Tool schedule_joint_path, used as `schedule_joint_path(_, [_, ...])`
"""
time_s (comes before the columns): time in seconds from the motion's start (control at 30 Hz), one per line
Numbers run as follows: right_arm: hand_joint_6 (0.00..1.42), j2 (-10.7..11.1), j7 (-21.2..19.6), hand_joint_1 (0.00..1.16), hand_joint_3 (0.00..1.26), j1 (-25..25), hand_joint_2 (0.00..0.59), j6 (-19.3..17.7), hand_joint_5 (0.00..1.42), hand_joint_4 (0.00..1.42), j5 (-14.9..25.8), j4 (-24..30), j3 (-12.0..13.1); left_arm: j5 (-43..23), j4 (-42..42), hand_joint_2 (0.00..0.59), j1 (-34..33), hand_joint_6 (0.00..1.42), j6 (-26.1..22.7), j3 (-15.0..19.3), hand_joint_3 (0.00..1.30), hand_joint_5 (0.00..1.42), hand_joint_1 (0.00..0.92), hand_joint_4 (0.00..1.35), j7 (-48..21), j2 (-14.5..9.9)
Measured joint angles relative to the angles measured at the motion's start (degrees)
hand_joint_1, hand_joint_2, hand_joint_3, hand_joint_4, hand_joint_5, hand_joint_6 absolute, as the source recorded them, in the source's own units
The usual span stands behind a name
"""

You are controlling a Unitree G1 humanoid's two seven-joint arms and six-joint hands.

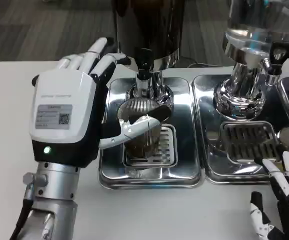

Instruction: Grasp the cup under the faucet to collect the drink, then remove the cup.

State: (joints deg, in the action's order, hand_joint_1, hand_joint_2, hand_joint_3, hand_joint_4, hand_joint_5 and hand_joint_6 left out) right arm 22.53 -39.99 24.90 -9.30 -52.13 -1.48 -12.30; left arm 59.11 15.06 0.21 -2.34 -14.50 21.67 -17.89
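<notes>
**Cup standing under the faucet**

Your left hand (66, 107) is open beside the ribbed cup (143, 127): the thumb crosses its front and the other fingers reach behind it towards the dispenser. The cup stands upright on the slotted grate of the left drip tray (152, 177), directly beneath the black-handled faucet (144, 70) of the dark drink dispenser (147, 27). You can see the faucet's spout just above the cup's rim.

To the right, a second, clear-bodied dispenser (257, 30) sits on its chrome base over its own drip tray (214, 150), with a small black tap on its side.

Your right hand (282, 200) rests low at the table's (149, 212) near right corner, beside the second tray, holding nothing, its fingers apart and pointing away from you.
</notes>
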Motion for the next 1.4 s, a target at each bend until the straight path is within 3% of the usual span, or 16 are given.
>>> schedule_joint_path(0.33, [0.08,0.0,0.0,0.26,0.2,0.0,0.5,0.0,0.0,0.0,0.0,0.0,0.0,-0.3,1.8,0.049,2.2,0.24,0.3,0.8,0.29,0.23,0.0,0.01,0.0,-0.1])
schedule_joint_path(0.6, [0.08,0.5,0.1,0.26,0.19,0.0,0.49,0.0,0.0,0.0,0.1,0.5,0.4,-2.8,4.5,0.044,15.9,0.22,4.8,5.4,0.27,0.2,0.0,0.0,4.1,-1.9])
schedule_joint_path(0.83, [0.06,0.5,1.9,0.28,0.14,-1.9,0.366,-0.1,0.0,0.0,-0.3,0.5,-0.1,-4.3,3.0,0.048,24.1,0.17,8.9,7.3,0.24,0.17,0.0,0.0,8.4,-2.5])
schedule_joint_path(1.0, [0.01,0.5,6.0,0.27,0.05,-3.5,0.302,1.0,0.0,0.0,-0.4,2.4,-0.4,-3.7,-1.7,0.053,27.1,0.16,10.0,7.1,0.22,0.15,0.0,0.0,10.6,-3.2])
schedule_joint_path(1.27, [0.0,0.4,15.5,0.55,0.0,-5.4,0.243,3.5,0.0,0.0,0.7,6.6,-0.3,-2.2,-12.1,0.053,26.6,0.13,10.5,5.8,0.2,0.13,0.0,0.0,12.9,-4.3])
schedule_joint_path(1.4, [0.0,-0.2,22.2,0.56,0.0,-7.3,0.209,5.7,0.0,0.0,2.5,9.0,-0.3,-2.3,-14.5,0.056,25.8,0.13,10.9,4.9,0.2,0.13,0.0,0.0,14.7,-4.4])
